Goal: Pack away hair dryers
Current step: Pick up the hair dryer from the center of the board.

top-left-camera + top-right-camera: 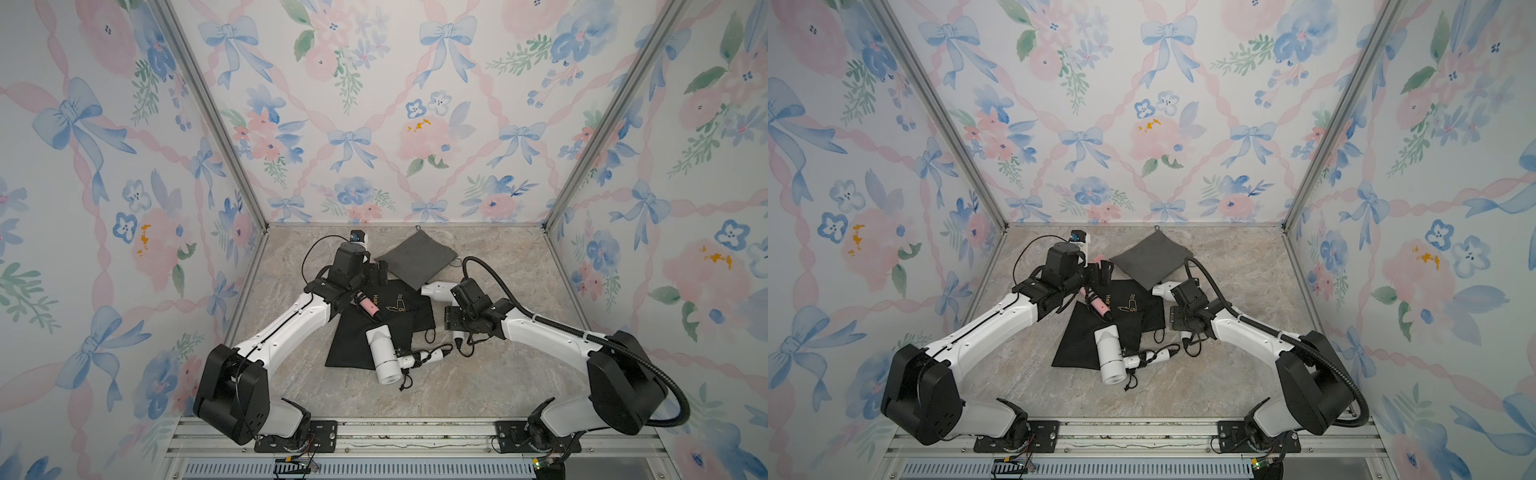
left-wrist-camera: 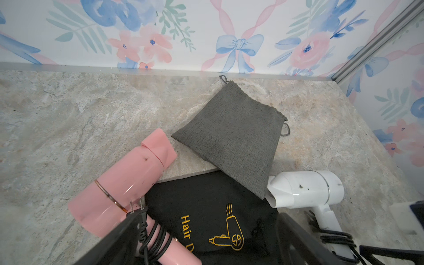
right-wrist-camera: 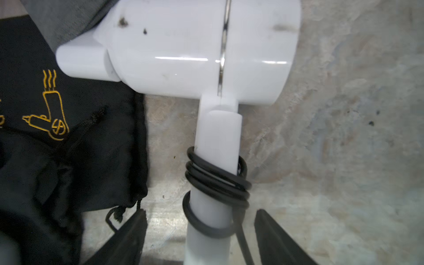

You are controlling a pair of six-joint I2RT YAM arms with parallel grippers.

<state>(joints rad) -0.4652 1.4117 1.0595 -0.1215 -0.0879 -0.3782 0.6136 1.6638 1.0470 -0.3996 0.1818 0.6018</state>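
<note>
**Inspector A:** What is hidden from us?

**Inspector B:** In a top view the left arm point(image 1: 291, 328) covers the barrel of the pink dryer point(image 1: 369, 306). Only its handle shows, lying across the edge of the printed black pouch point(image 1: 399, 307). The right end effector point(image 3: 200, 211) covers the handle of the rear white dryer point(image 1: 436, 289). That handle's end is cut off in the right wrist view.

**Inspector A:** Any writing?

**Inspector B:** We read "Hair D", cut short, in gold on that pouch, beside a gold outline of a dryer.

**Inspector A:** Materials?

**Inspector B:** We note glossy plastic dryers with stubby round barrels and black cords point(image 3: 218, 179) wound on the handles. There is also a coarse woven grey pouch point(image 2: 231, 135) and a stone-patterned worktop point(image 2: 68, 114).

**Inspector A:** The end effectors?

**Inspector B:** We find the left end effector point(image 2: 208, 214) spread wide over the printed pouch, gripping nothing. The right one straddles the rear dryer's handle, with gaps on both sides. The front white dryer point(image 1: 384, 353) lies on a second black pouch point(image 1: 349, 345), apart from both.
</note>
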